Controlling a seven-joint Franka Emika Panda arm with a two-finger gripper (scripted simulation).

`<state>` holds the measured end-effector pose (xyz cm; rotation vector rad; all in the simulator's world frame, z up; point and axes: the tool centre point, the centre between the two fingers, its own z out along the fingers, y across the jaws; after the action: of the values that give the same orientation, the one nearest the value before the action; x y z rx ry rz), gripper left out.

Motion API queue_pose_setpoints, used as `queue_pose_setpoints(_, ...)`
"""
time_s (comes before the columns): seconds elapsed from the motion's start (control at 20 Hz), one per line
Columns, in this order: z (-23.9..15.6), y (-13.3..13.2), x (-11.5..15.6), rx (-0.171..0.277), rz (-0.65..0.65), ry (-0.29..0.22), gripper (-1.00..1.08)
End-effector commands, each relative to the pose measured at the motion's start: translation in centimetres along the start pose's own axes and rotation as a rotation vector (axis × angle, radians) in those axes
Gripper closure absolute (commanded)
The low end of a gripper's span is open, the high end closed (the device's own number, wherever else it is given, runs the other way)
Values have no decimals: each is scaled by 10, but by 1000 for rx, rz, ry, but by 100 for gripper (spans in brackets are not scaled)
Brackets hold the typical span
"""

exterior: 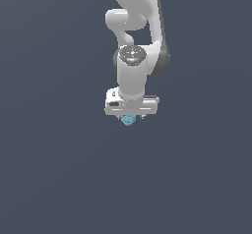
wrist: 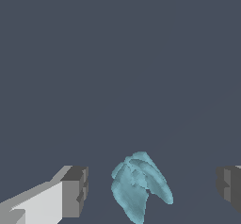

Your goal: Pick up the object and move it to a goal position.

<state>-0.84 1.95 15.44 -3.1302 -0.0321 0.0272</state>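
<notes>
Your gripper (wrist: 149, 185) stands spread wide, the object (wrist: 140, 186) lying between its fingers (wrist: 75, 190) and touching neither. Centre over the lump, lower squarely, then close evenly so it cannot squirt sideways.

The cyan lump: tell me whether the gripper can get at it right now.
Probably yes. In the wrist view the lump sits between the two open fingers, touching neither, with nothing in between. The exterior view shows the gripper right over it, so closing should catch it.
</notes>
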Motion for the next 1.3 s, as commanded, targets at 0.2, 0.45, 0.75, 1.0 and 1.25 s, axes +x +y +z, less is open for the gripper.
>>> queue_pose_setpoints(0.2, 0, 9, -1, -6, 2, -3, -92)
queue_pose_setpoints(0.45, -1, 30, -3, -18, 5, -10, -92)
queue_pose_setpoints(0.75, 0, 29, -4, -18, 2, -10, -92)
queue_pose_setpoints(1.0, 4, 29, -7, -18, -30, -9, -92)
queue_pose_setpoints(1.25, 12, 27, -14, -18, -100, -7, -92)
